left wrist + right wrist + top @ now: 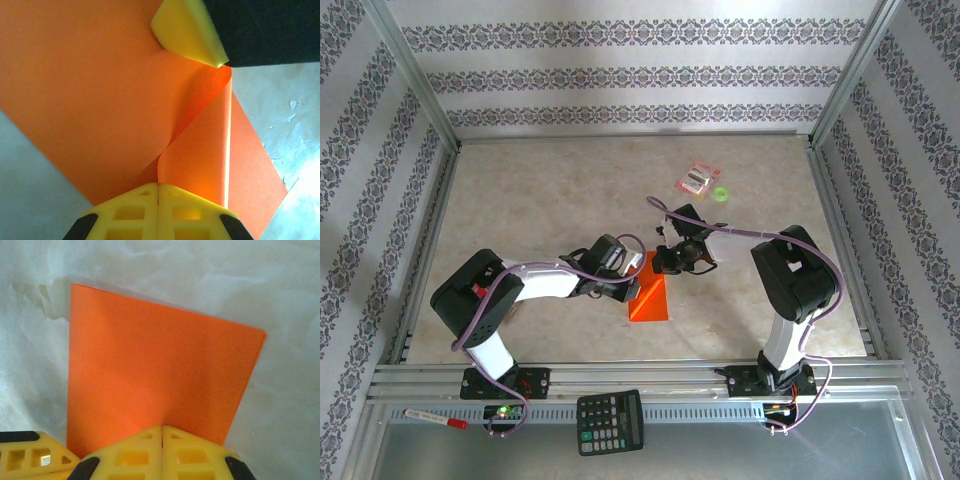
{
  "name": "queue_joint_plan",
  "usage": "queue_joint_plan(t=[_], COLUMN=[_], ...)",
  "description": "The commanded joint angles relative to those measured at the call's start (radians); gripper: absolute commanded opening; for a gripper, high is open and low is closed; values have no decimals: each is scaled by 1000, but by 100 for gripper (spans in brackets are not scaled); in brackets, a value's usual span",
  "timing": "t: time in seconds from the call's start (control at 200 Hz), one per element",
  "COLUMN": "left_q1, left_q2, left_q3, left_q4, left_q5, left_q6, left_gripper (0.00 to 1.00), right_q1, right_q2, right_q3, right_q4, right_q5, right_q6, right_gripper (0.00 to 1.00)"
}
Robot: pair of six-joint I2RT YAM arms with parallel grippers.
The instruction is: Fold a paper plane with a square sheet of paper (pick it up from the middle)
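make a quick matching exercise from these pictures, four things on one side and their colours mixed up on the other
Things:
1. square sheet of paper
2. calculator
3. packet
4. small round piece beside the packet

Colours:
a. black
b. green
c. orange
d. pink-red

Pairs: 1-c, 2-a, 3-d, 4-b

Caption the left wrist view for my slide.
Left gripper, shut, pinches a raised flap of the orange square sheet of paper, mid-fold over the pale table.
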State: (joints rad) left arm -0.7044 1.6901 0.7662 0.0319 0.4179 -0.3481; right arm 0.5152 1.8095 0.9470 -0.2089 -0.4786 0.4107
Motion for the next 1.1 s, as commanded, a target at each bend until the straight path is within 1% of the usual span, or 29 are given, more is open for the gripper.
queue_joint_plan(t=[0.0,0.46,0.939,1.094], left_q1=[14,22,22,22], left_q2=[11,14,-17,-17], left_q3=[32,34,2,2], left_q4=[-27,-35,-17,-31], left_q5=[10,9,48,23], left_q6=[20,22,-3,1], left_gripper=[2,2,3,3], right_q1=[16,16,15,17], right_q2=[30,34,34,34], right_q3=[-5,-6,-4,-2], right_q4=[-58,-60,-64,-66], right_q5=[36,38,38,38], right_q6=[-26,-29,-29,-29], right_gripper=[0,0,0,0])
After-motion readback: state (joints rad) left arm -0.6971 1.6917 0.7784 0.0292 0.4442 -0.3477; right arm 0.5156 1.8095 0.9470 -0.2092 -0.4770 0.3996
